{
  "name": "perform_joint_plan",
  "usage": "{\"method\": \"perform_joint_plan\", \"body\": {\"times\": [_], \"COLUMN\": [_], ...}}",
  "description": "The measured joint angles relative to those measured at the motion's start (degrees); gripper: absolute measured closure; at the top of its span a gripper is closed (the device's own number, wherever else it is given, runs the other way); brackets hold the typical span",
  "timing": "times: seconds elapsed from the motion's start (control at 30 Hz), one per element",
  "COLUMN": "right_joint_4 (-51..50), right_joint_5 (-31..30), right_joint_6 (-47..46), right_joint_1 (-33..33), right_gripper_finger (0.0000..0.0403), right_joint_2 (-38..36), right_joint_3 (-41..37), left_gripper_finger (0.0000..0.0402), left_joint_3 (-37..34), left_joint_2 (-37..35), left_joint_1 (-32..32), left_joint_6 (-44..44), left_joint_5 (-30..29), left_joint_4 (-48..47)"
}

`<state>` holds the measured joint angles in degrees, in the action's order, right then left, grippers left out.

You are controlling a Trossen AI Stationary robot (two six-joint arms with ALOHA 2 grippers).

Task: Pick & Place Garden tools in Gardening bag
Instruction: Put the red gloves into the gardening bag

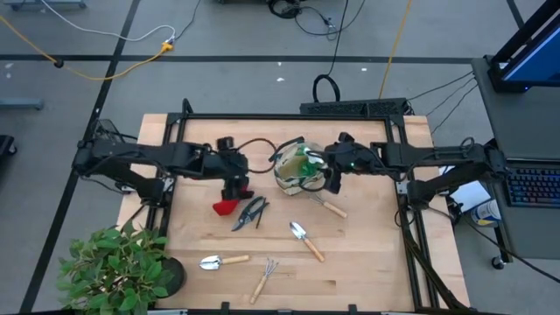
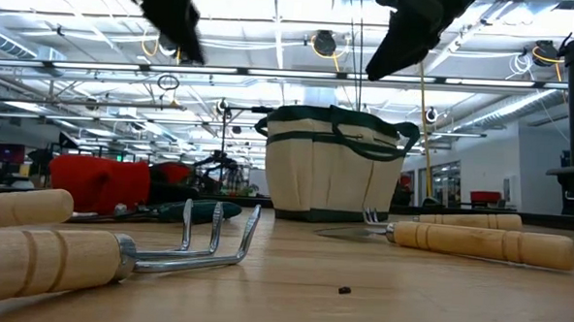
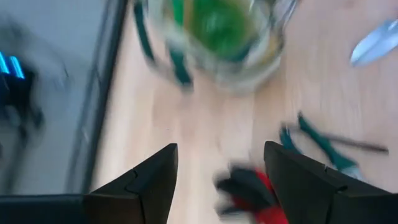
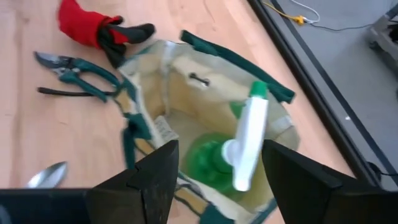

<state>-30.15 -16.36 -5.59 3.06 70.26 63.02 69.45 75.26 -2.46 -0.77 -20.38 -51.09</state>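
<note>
One down: green spray bottle [image 4: 239, 149] was already lying inside the gardening bag [image 1: 297, 168], white top up toward the rim, so that bit looked done.
Still out on the surface [image 1: 367, 254]: red glove [image 1: 226, 207] and pruning shears [image 1: 249, 213] just left of the bag, a trowel [image 1: 306, 239] nearer the front, another trowel [image 1: 222, 261] and the little rake [image 1: 263, 279] at the near edge, plus one more wooden-handled tool [image 1: 331, 206] right beside the bag on its right.
Step in hand: my guess, going for the next tool, with the glove as the likely pick since it sat right under the left arm.
Left pincer [image 3: 221, 174]: part open, nothing in it, hanging above the glove and shears, bag just beyond. Its wrist view was blurry, so I'd say it was on the move.
Right pincer [image 4: 217, 168]: also part open and empty, hovering right over the bag's mouth, looking down at the bottle.
Arm pose: both reached in from their sides toward the middle, wrists bent down, both held clear of the surface in the low view.
Next move needs: left arm to drop straight down, pinch the glove's soft fabric without snagging the shears touching it, then carry it right to the bag. The right arm probably had to back off first to free the opening.
Bystander: potted plant [image 1: 118, 267] at the near left corner, not part of this.
</note>
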Motion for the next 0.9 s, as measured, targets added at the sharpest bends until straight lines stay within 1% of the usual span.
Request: {"method": "perform_joint_plan", "body": {"times": [0.07,0.13,0.27,0.33,0.53,0.73,0.9], "right_joint_4": [-0.06,-0.04,-0.02,0.28,3.30,7.42,7.84], "right_joint_5": [0.00,-0.04,-0.04,-0.04,0.04,-0.02,0.02], "right_joint_6": [-0.41,-0.41,-0.41,-0.41,-0.23,1.76,1.97], "right_joint_1": [-0.77,-1.50,-2.40,-2.63,-2.77,-2.74,-2.74], "right_gripper_finger": [0.0180,0.0180,0.0179,0.0179,0.0179,0.0183,0.0185], "right_joint_2": [0.02,0.02,0.02,0.02,1.17,3.16,4.74], "right_joint_3": [0.00,0.00,0.00,0.00,-0.03,-0.03,-0.02], "left_gripper_finger": [0.0158,0.0158,0.0158,0.0158,0.0158,0.0158,0.0158], "left_joint_3": [-1.42,-4.54,-11.84,-15.68,-25.06,-28.58,-28.00], "left_joint_2": [0.32,0.49,0.43,0.39,0.41,0.37,-0.82], "left_joint_1": [0.10,0.11,-0.14,-0.74,-1.20,-1.06,-0.54], "left_joint_6": [5.49,8.31,9.52,10.08,17.16,19.65,19.27], "left_joint_5": [0.00,1.20,8.15,10.25,10.20,10.14,10.17], "left_joint_4": [-2.75,-3.59,-1.76,-1.13,3.37,11.48,10.83]}}
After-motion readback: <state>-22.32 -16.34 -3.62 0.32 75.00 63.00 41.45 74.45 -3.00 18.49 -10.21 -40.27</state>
